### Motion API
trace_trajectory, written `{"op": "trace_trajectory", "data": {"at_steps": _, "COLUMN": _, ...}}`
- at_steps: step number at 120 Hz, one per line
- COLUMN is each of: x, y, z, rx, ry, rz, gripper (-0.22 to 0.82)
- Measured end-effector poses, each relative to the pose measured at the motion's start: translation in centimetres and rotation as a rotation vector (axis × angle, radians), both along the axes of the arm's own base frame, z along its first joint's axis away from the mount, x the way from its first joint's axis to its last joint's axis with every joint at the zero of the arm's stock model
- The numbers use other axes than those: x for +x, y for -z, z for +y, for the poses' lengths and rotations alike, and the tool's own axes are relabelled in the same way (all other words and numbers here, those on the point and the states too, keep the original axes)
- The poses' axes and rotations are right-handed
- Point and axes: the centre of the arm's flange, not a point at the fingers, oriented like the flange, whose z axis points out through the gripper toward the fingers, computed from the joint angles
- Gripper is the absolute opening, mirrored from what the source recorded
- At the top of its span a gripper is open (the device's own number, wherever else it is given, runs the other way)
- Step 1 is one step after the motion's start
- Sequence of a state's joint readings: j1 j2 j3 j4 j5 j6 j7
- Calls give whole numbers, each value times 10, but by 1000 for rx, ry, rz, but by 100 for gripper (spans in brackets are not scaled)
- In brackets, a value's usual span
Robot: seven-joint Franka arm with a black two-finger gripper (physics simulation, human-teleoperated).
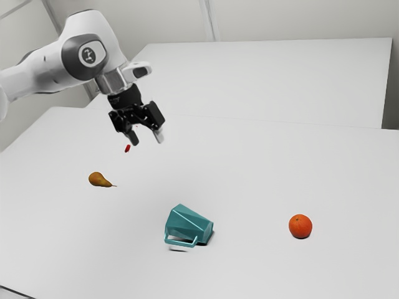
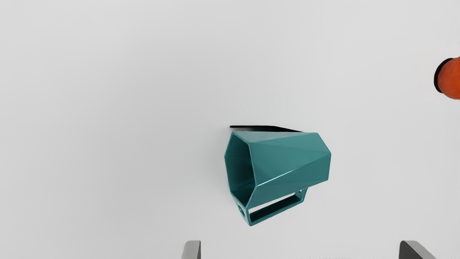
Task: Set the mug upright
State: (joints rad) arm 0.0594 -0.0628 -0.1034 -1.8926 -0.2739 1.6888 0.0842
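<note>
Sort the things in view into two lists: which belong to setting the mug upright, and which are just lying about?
Belong to the job:
teal mug, lying on its side
gripper, open and empty

Just lying about:
pear
orange
small red object

Teal mug (image 2: 291,158) on its side, orange (image 2: 450,79)
</note>
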Motion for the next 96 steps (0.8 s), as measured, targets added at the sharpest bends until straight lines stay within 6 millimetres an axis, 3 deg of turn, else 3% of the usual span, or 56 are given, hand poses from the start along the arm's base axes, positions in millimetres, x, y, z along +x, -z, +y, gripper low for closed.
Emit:
{"op": "trace_trajectory", "data": {"at_steps": 28, "x": -18, "y": 74, "z": 37, "rx": -165, "ry": -46, "rz": 1, "gripper": 60}}
{"op": "trace_trajectory", "data": {"at_steps": 57, "x": -41, "y": 143, "z": 44, "rx": -299, "ry": -48, "rz": 17, "gripper": 60}}
{"op": "trace_trajectory", "data": {"at_steps": 96, "x": -50, "y": 202, "z": 38, "rx": -430, "ry": -3, "rz": 45, "gripper": 60}}
